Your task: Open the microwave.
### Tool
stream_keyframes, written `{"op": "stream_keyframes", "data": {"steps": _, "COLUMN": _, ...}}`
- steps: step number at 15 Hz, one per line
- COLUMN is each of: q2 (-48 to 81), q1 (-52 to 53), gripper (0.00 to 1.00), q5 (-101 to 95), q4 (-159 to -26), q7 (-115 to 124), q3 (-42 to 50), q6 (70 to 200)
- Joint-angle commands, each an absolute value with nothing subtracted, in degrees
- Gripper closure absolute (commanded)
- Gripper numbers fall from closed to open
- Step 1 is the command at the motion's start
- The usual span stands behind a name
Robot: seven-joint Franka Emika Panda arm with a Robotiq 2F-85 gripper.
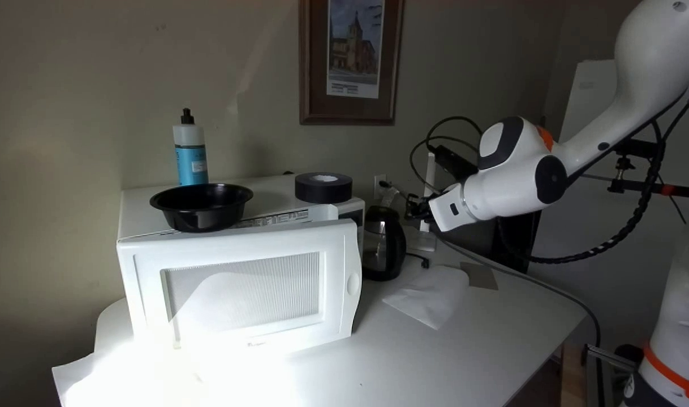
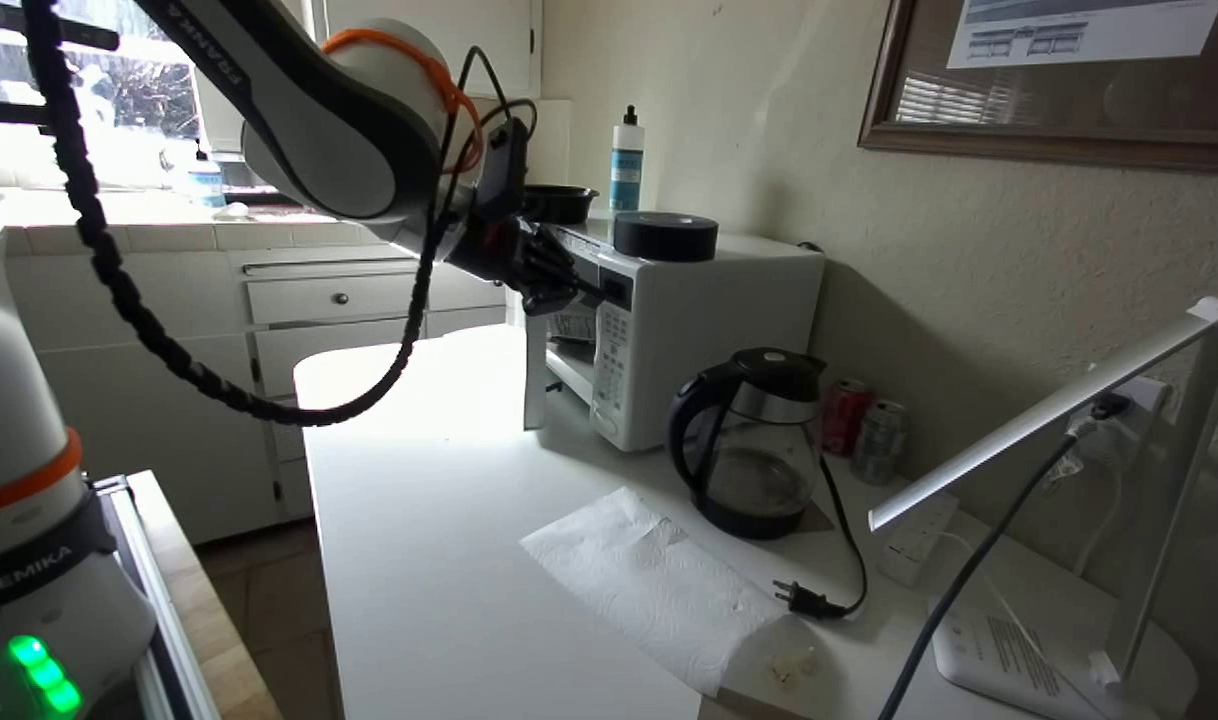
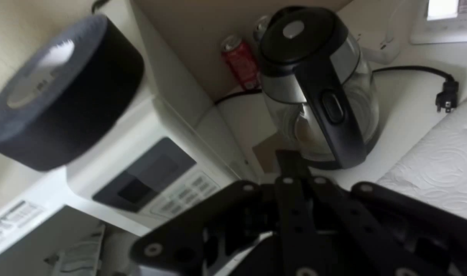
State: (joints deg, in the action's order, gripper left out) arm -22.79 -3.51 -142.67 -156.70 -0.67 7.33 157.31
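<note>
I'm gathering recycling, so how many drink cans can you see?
2: a red can and a silver can, next to each other just beyond the kettle in an exterior view. More could be hidden behind the kettle or microwave.

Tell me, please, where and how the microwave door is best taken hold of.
The door is probably best gripped by its free upright edge, coming from the side where the kettle stands: the door is ajar, leaving that edge clear of the control panel, with a gap behind it.
</note>
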Motion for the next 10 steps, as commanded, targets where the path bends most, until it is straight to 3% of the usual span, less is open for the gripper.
{"op": "stream_keyframes", "data": {"steps": 1, "q2": -37.2, "q1": -6.4, "gripper": 1.00, "q5": -137.5, "q4": -159.7, "q7": -2.2, "q3": 10.4, "q6": 162.5}}
{"op": "stream_keyframes", "data": {"steps": 6, "q2": -47.0, "q1": -10.3, "gripper": 1.00, "q5": -131.6, "q4": -158.3, "q7": -5.8, "q3": 12.9, "q6": 166.4}}
{"op": "stream_keyframes", "data": {"steps": 10, "q2": -46.2, "q1": -10.0, "gripper": 0.99, "q5": -133.3, "q4": -157.1, "q7": -3.9, "q3": 12.7, "q6": 165.6}}
